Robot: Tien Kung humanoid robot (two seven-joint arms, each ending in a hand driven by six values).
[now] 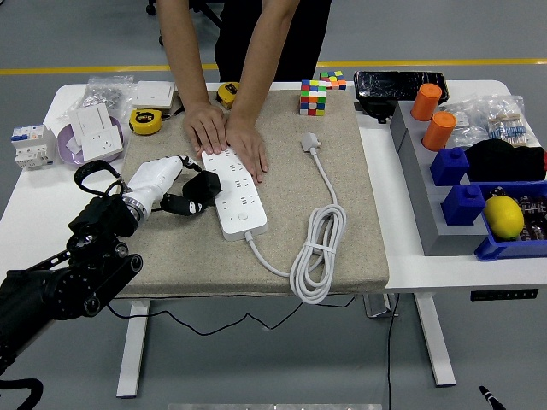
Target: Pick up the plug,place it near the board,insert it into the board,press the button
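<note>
Left robot hand, white-shelled with black fingers, curled around black plug, plugged in at left edge of long white power strip on beige mat. Far end of strip pinned under person's two hands. White worktop beneath.

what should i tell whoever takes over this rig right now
Left hand: opening around the black plug, plugged in at the left edge of the white power strip.
Right hand: not in view.
A person's hands press down the strip's far end.
Done: plug picked up, brought to the board and inserted.
Left: withdraw the hand, then press the button.
</note>
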